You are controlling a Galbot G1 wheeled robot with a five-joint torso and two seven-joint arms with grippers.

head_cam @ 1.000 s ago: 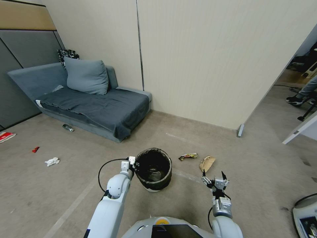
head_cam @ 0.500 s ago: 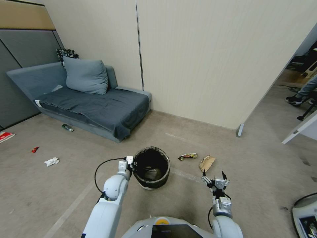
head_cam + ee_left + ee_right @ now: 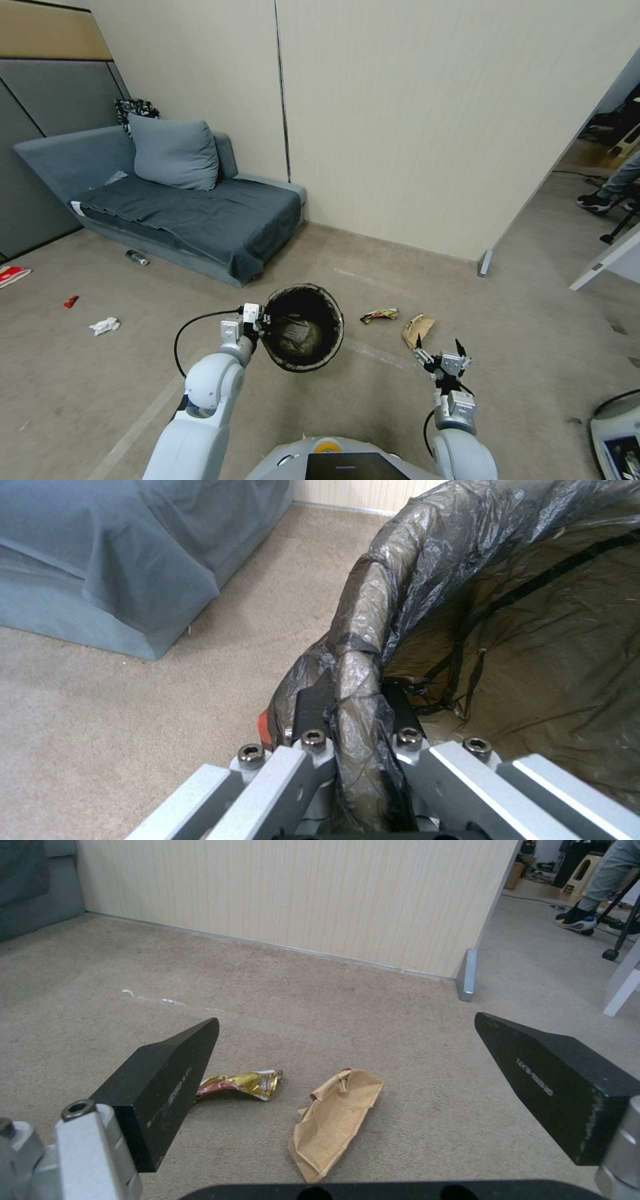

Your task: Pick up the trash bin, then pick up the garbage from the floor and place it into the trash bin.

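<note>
- Looking down from the head view, the left gripper [image 3: 257,325] has its jaws pinched on the near-left rim of the trash bin [image 3: 301,327], which hangs tilted above the floor [image 3: 100,393] with its mouth turned toward the camera. The right gripper [image 3: 441,357] hovers with jaws spread, just short of the brown paper bag [image 3: 418,329] and the yellow wrapper [image 3: 380,315]. Farther left lie a crumpled tissue [image 3: 105,326], a red scrap [image 3: 71,301], a small bottle [image 3: 137,257] by the sofa [image 3: 187,213], and a red-and-white wrapper [image 3: 12,275].
- In the left wrist view, the black fingertips [image 3: 313,705] clamp the rim through the bin's dark liner bag [image 3: 507,610]. My worry: the hold is on one edge only and partly on slippery film, so the bin could pivot, slide out, or the liner could pull loose.
- In the right wrist view, the wide-open fingertips [image 3: 170,1080] frame the paper bag, with the wrapper just beside it. Both lie flat on carpet, so a shallow descent may skate over them, and a centred close could catch both or neither.
</note>
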